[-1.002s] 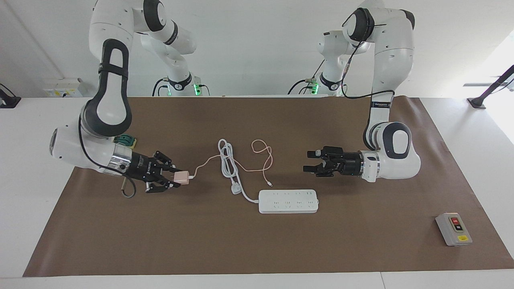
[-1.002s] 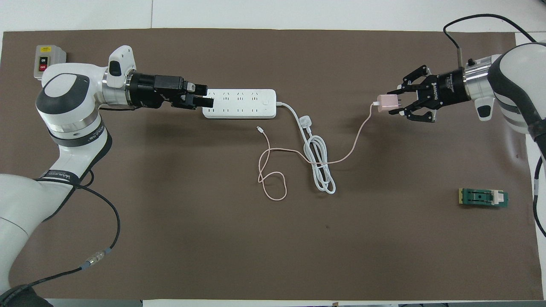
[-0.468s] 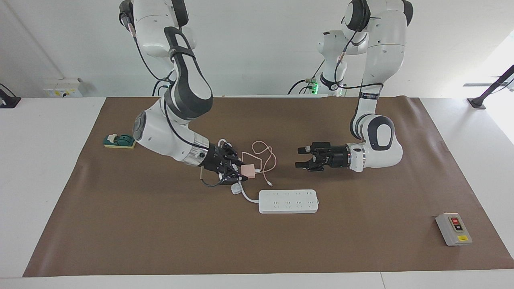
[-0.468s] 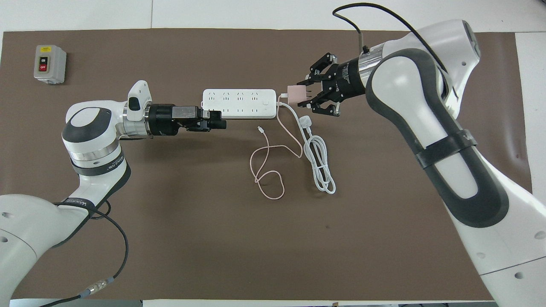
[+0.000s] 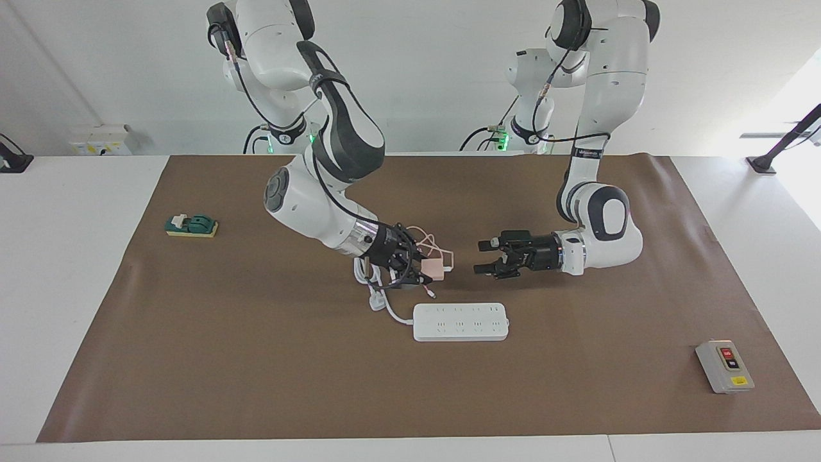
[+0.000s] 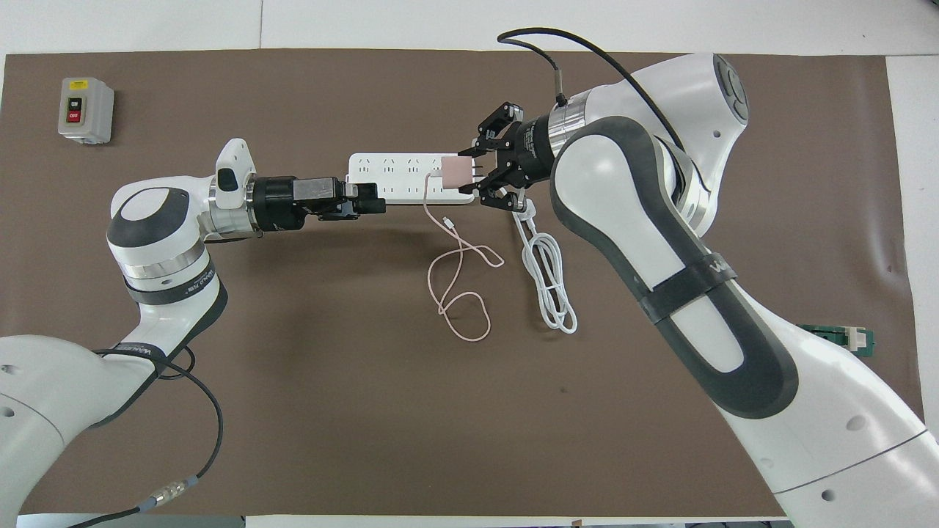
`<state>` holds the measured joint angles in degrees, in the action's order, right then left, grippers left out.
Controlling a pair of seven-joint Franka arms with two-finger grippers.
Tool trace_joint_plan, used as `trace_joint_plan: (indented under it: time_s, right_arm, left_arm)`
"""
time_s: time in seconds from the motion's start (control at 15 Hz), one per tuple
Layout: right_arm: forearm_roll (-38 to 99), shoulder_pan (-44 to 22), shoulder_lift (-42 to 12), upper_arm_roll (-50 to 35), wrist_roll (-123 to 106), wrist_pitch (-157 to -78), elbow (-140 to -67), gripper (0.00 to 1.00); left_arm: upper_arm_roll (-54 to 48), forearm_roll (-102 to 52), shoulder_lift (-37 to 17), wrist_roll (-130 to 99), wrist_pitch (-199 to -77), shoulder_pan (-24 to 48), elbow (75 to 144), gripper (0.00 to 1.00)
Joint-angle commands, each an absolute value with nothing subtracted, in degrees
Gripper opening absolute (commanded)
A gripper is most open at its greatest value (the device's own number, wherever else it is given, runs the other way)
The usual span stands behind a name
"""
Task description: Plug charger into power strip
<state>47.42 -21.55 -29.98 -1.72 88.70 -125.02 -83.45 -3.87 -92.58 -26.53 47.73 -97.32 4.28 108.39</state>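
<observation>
Step in hand: we carry the charger [image 5: 435, 269] in the air toward the left gripper, to hand it over.
Right gripper [image 5: 428, 270]: its fingers pinch the pink cube from two sides; in the overhead view it covers the strip's end toward the right arm's end of the counter, and the facing view shows it well above the strip, not touching.
Left gripper [image 5: 484, 256]: it waits in the air over the brown mat, near the strip's other end; its fingers are spread.
Power strip: it lies flat midway along the counter, nearer the front edge than the edge nearest the robots, sockets up.
Cable [image 6: 456, 282]: thin and pink, it hangs from the cube and loops on the mat.
How to plug it in well later: we judge the pins must turn downward and line up with one socket before we descend; we should go down straight and slowly, so the strip does not slide.
Change from half a second ago: the right arm moved the cube sideways, from beside the strip's end to over it; the left gripper has hardly moved.
</observation>
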Motion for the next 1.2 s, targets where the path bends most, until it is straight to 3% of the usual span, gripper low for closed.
trace_joint_plan:
  time_s: [0.0, 1.14]
  right_arm:
    - [48.5, -22.6, -32.6, -1.5, 90.6, -125.9, -79.8, 0.00]
    - [48.6, -25.2, -34.5, -1.6, 92.3, -125.6, -77.2, 0.00]
  left_arm:
    - [-3.3, -95.3, -25.0, 49.3, -98.5, 5.5, 110.7, 1.00]
    - [-3.3, -99.8, -26.7, 50.5, -98.7, 8.4, 110.7, 1.00]
